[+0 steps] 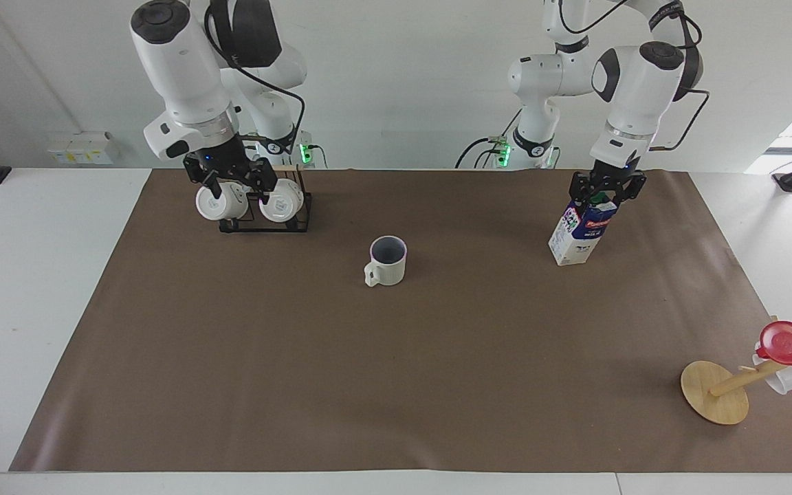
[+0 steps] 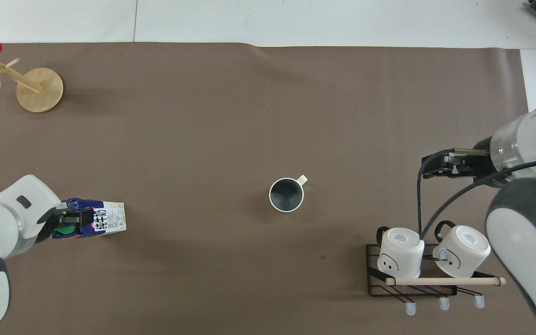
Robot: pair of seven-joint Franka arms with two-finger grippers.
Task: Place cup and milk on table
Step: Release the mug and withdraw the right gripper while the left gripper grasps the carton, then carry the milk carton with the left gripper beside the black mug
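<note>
The cream speckled cup (image 1: 388, 261) stands upright on the brown mat (image 1: 396, 378) of the table, near the mat's middle, with nothing touching it; it also shows in the overhead view (image 2: 286, 194). The milk carton (image 1: 580, 232) stands on the mat toward the left arm's end and also shows in the overhead view (image 2: 103, 219). My left gripper (image 1: 606, 190) is closing on the carton's gabled top by the green cap. My right gripper (image 1: 234, 187) is open and empty, up in the air beside the mug rack.
A black wire rack (image 1: 265, 223) with two white mugs (image 1: 214, 201) stands close to the robots at the right arm's end. A tipped bamboo disc stand (image 1: 712, 392) with a red mug and a white mug lies at the mat's corner farthest from the robots, at the left arm's end.
</note>
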